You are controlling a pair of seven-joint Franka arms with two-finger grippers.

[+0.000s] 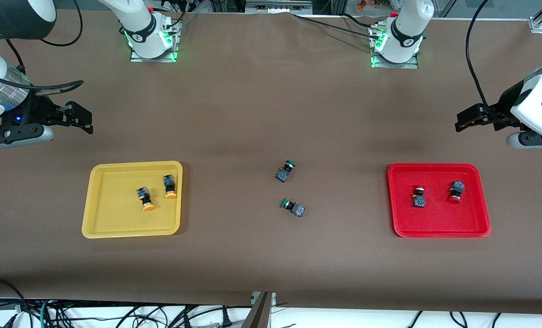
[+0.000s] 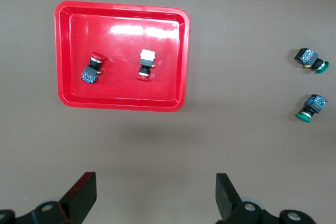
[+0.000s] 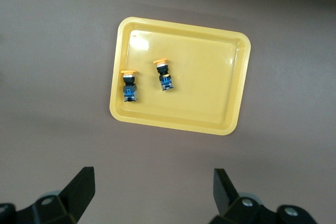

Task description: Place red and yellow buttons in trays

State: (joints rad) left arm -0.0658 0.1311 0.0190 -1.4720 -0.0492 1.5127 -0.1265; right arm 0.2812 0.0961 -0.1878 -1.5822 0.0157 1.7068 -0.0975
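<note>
- Looking sorted: yellow buttons (image 1: 157,192) sit in the yellow tray (image 1: 99,223), red buttons (image 1: 436,192) in the red tray (image 1: 438,230), matched by colour.
- Left end effector (image 2: 152,192) and right end effector (image 3: 149,190) hang fingers apart, empty, over opposite surface edges, probably done.

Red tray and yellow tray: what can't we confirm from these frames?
- Red tray: one red button shows its cap edge-on in the front view; its body glares white in the left wrist view.
- Yellow tray: markings on the two yellow buttons are too small in every view.
- Left gripper and right gripper: open, bodies cut off by the wrist frame edges.
</note>
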